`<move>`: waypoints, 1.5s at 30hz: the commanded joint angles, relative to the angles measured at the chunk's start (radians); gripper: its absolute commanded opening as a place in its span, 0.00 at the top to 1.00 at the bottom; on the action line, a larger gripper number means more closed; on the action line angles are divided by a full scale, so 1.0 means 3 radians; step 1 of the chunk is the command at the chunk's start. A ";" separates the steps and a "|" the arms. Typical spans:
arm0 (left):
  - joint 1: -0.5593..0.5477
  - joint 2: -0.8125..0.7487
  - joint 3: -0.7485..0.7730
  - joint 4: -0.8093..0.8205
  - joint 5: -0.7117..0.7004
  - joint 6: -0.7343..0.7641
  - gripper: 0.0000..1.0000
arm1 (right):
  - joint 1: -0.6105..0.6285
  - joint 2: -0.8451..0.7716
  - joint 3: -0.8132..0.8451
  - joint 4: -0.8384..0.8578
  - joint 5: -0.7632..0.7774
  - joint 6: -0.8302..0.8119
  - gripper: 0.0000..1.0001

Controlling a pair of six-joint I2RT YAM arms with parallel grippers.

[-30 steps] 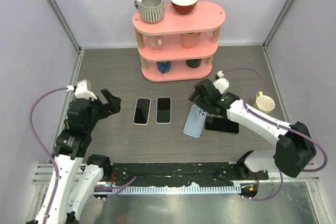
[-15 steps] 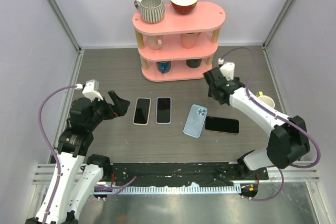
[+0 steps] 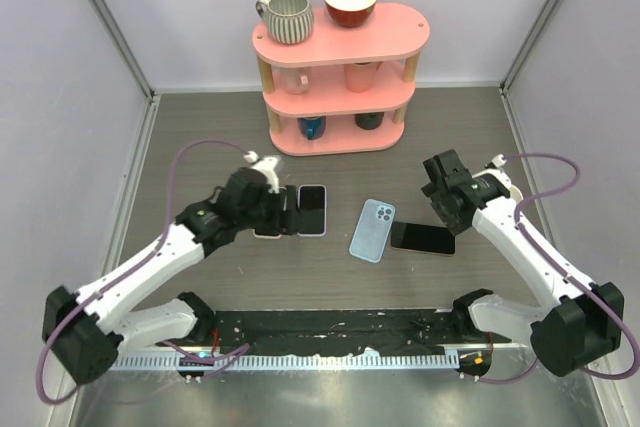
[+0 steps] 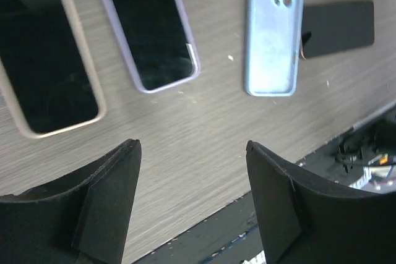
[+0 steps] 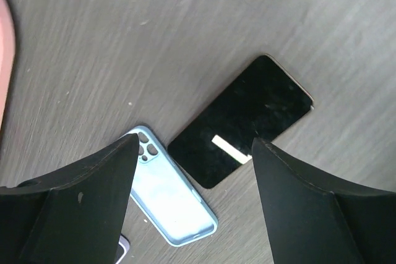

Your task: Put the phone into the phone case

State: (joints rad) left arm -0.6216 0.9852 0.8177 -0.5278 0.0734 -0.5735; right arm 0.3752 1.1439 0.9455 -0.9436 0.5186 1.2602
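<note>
Overhead, fingertips of left gripper [image 3: 268, 209] and right gripper [image 3: 445, 195] are hard to make out. Left wrist: fingers [image 4: 105, 202] spread, empty; phone case [image 4: 271, 32] beyond the right finger, cream phone [image 4: 49, 85] cut off. Right wrist: fingers [image 5: 74, 208] spread, empty; phone [image 5: 241, 129] between them, phone case half hidden.

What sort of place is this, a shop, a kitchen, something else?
Probably a robot test booth in a lab, not a home: plain walls box in a table, two arms are bolted at its near edge, and a phone, blue case and pink shelf look staged as props.
</note>
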 commanded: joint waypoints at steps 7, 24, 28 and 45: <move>-0.0924 0.1495 0.0531 0.0987 -0.0521 -0.0200 0.39 | -0.0171 -0.0187 -0.0043 -0.0879 0.0122 0.1184 0.20; -0.1180 0.2790 0.0930 0.1422 -0.0403 -0.0271 0.51 | -0.0320 -0.0178 -0.0165 -0.0767 0.0082 0.1102 0.19; -0.1226 0.2888 0.0941 0.1452 -0.0403 -0.0312 0.54 | -0.0345 -0.0004 -0.0247 -0.0582 0.0041 0.1005 0.16; -0.1369 0.2602 0.0501 0.1437 -0.0587 -0.0604 1.00 | -0.0530 0.0737 -0.0574 0.0139 -0.0706 0.1296 0.08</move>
State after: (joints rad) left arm -1.0264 1.8107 1.0191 -0.0879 -0.0864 -0.7246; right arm 0.2199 1.3384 0.7971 -0.9485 0.3595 1.5833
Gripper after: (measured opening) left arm 0.011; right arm 0.919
